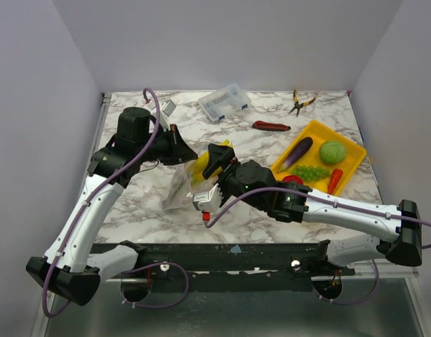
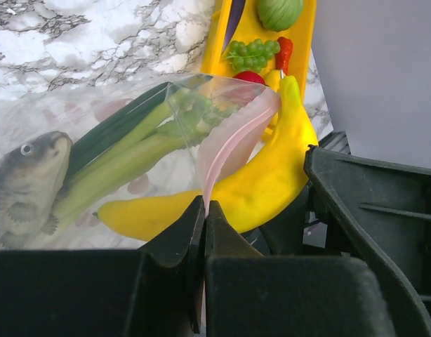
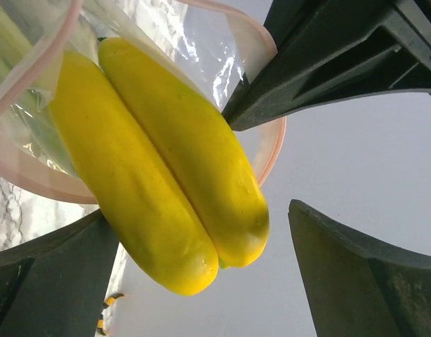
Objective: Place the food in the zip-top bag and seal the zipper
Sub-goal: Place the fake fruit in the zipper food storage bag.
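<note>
On the left we see the left gripper [image 2: 203, 207] with its flat black jaws pressed together, pinching the thin pink zipper [image 2: 233, 140] at the mouth of the zip-top bag [image 1: 177, 186]. The bag is floppy, glossy clear film. It hangs from that pinch towards the near side, over the veined white marble table [image 1: 152, 217].

Through the film we make out a long ribbed celery stalk [image 2: 124, 158], pale green running to dark. To its left is a mottled grey fish [image 2: 26, 182] with a round eye.

The pink rim curves open around a smooth, matte yellow banana [image 3: 166, 168], a pair of curved fingers joined side by side. One end sits inside the mouth and the blunt end pokes out.

The right gripper [image 3: 198, 210] straddles that blunt end with its dark wedge-shaped jaws spread wide. The banana lies against one jaw and well clear of the other, so the jaws are not clamping it.

To the right is a shallow yellow rectangular tray [image 1: 316, 129], set at a slant. It holds a shiny red tomato [image 1: 293, 180], a slim purple eggplant [image 1: 296, 154], knobbly green grapes [image 1: 310, 171] and a ridged green ball [image 1: 333, 152].

At the far side lie a rigid clear box [image 1: 224, 102], a red-handled tool [image 1: 271, 126] and yellow-handled pliers [image 1: 300, 102].
</note>
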### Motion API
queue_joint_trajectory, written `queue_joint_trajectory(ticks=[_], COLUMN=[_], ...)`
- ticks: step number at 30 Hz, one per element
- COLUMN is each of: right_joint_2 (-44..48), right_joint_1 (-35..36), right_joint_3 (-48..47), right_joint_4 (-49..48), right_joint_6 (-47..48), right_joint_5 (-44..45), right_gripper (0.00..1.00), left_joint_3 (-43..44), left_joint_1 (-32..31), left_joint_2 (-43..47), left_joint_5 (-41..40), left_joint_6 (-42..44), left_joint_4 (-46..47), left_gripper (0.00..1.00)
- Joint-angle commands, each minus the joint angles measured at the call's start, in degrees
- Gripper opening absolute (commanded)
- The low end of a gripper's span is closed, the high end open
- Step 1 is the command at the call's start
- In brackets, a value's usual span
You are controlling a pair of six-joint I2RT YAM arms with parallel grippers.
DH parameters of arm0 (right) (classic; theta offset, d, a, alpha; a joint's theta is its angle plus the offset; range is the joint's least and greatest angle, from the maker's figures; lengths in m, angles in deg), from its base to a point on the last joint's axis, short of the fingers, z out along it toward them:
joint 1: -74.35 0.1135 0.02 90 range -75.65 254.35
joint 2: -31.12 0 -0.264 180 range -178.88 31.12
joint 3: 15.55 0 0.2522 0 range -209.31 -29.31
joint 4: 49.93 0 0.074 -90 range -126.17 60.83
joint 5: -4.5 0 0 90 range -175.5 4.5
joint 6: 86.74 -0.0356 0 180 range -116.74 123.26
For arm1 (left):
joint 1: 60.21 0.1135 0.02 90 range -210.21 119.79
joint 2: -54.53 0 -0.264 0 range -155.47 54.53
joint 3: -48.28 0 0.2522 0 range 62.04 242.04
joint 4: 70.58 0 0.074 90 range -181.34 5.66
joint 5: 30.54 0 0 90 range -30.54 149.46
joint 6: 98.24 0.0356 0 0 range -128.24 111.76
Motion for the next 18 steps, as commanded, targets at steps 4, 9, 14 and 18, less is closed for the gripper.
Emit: queue_joint_trajectory(ticks=[4,9,14,18], right_joint_2=[4.4,5.5,4.2,3.7], right_joint_1=[0.5,-0.1,-0.1,-0.1], right_joint_3=[1.2,-0.7,-9.6,-14.4], right_joint_4=[0.1,6.6,19.5,22.4], right_joint_6=[-3.5,-5.0,-14.8,-25.2], right_joint_5=[-1.1,-1.5,-4.8,-6.1], right_gripper=[1.0,1.0,1.0,1.0], left_joint_3=[-0.1,0.8,1.3,0.5], left_joint_1=[-0.3,-0.1,0.3,0.8], left_joint_2=[0.9,0.9,2.1,3.8], left_joint_5=[-1.5,1.2,2.4,-0.9], left_joint_6=[-0.6,-0.7,-1.5,-2.2], left_joint_4=[2.0,2.2,1.9,2.1], left_gripper=[0.0,0.0,0.0,0.0])
